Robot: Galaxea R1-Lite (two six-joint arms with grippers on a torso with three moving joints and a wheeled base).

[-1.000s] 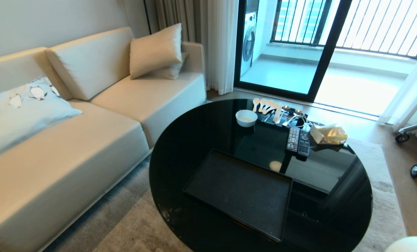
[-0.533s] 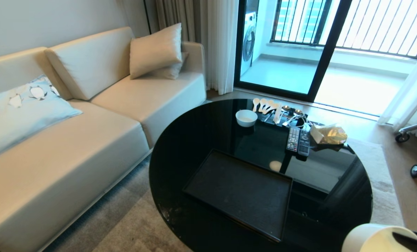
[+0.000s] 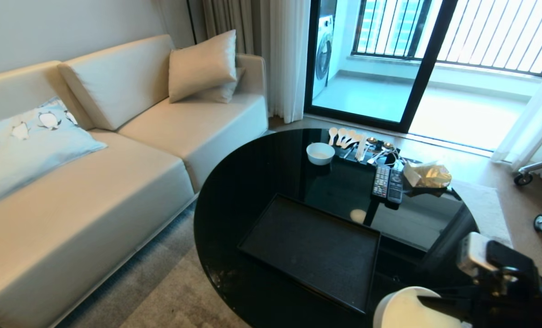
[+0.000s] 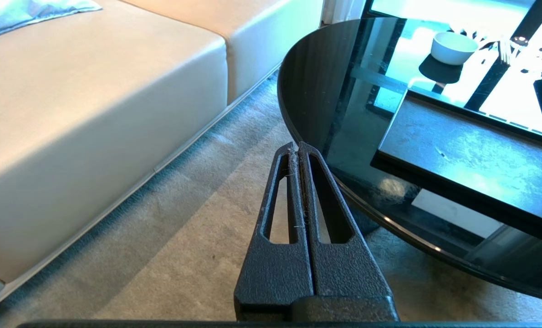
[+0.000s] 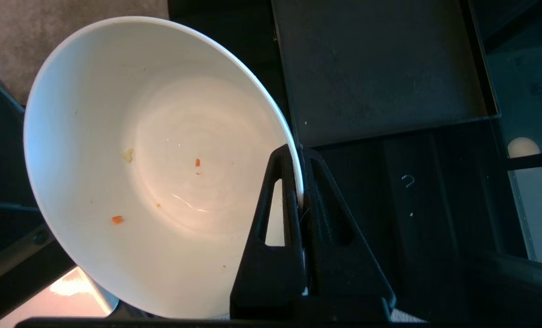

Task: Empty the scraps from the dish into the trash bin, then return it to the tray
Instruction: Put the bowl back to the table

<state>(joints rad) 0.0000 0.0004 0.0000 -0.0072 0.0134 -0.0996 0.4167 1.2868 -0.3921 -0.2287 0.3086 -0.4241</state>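
head view: the dish (image 3: 407, 310) is seen at the bottom right, held just off the near right corner of the tray (image 3: 312, 250), clamped by the right gripper (image 3: 435, 303) at its rim. the tray is sat on the glossy black round table (image 3: 253, 182) and nothing is lying in it. a smaller white bowl (image 3: 319, 153) is parked at the far side of the table, with white spoons (image 3: 344, 135) fanned out just beyond it, two remotes (image 3: 388, 183) side by side to the right, and a crumpled snack bag (image 3: 428, 175) next to those. a cream sofa (image 3: 93, 182) with a penguin-print cushion (image 3: 25, 141) is set along the left, grey carpet (image 3: 161, 287) is under it all, and a glass balcony door (image 3: 389, 59) is at the back. the right arm (image 3: 503, 278) is reached in from the lower right corner.

left wrist view: the left gripper (image 4: 298, 148) is pressed fully together with nothing in it, hung over the carpet between the sofa and the table edge. the tray and the smaller bowl can be picked out on the tabletop beyond.

right wrist view: the dish's rim is pinched between the right gripper's fingers (image 5: 287, 182), one inside and one outside the wall. the dish is tipped toward the camera and is nearly bare inside, only a few tiny scraps (image 5: 117, 219) are stuck there, orange flecks and one pale bit. the tray is just beside the rim.
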